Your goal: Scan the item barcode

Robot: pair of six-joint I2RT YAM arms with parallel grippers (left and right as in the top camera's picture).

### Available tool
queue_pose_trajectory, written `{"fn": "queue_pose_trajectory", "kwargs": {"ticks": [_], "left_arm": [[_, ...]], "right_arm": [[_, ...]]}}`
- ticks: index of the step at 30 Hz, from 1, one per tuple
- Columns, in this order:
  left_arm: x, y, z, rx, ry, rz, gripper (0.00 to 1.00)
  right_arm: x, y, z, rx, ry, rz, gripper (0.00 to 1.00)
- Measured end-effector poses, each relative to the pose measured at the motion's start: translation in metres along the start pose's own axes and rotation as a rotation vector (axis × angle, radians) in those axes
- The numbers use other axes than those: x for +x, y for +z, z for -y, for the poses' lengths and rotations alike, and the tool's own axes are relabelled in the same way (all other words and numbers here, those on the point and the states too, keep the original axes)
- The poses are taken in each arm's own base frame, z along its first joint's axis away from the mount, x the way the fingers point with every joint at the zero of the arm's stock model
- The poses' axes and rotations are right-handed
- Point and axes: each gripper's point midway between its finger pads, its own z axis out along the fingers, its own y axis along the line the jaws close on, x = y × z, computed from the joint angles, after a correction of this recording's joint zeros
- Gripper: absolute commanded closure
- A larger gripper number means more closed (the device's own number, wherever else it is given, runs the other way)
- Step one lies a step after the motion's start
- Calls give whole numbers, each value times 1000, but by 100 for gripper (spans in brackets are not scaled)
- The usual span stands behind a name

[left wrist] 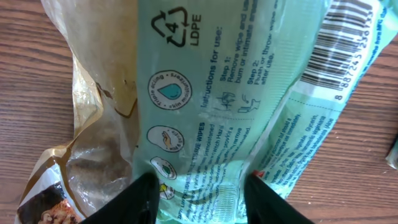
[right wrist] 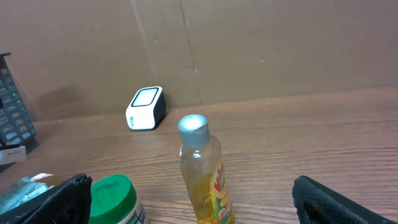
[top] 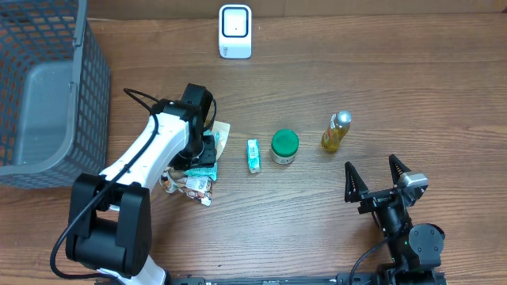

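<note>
Only the left wrist view gives the detail of the task's thing. A pale green soft plastic wipes packet [left wrist: 249, 93] fills the frame, printed side up, with its black barcode [left wrist: 345, 43] at the upper right edge. It lies partly on a crumpled brown paper-like pouch [left wrist: 93, 124] on the wooden table [left wrist: 37, 74].

The left gripper [left wrist: 202, 199] has its two black fingers [left wrist: 140, 199] part-way apart above the packet's lower end. The packet runs flat between them, and no pinch on it shows.

From overhead the packet is mostly hidden under the left arm, in a small heap of packets [top: 194, 184] left of centre. That view adds the rest of the table:
- a white box-shaped barcode scanner [top: 235, 32] at the far edge
- a grey mesh basket [top: 47, 87] at the left
- a small green and white carton [top: 253, 155]
- a green-lidded jar [top: 284, 146]
- a yellow bottle with a silver cap [top: 336, 131]

The right gripper [top: 372, 176] stands wide open and empty, near the bottle but apart from it. Its wrist view looks past the bottle towards the scanner.
</note>
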Motion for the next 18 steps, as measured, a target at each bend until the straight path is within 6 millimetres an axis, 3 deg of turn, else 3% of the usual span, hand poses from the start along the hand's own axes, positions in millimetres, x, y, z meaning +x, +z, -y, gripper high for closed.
{"fn": "queue_pose_trajectory", "kwargs": {"ticks": [8,13,15,18], "left_arm": [[1,1,-1,-3,0,-2,34],[5,2,-3,-12,0,-22,31],[8,-2,-4,-21,0,-46,29],[-2,-17,-1,-17,-2,-36,27]], "right_arm": [[0,0,0,0,0,0,0],[0,0,0,0,0,0,0],[0,0,0,0,0,0,0],[0,0,0,0,0,0,0]]}}
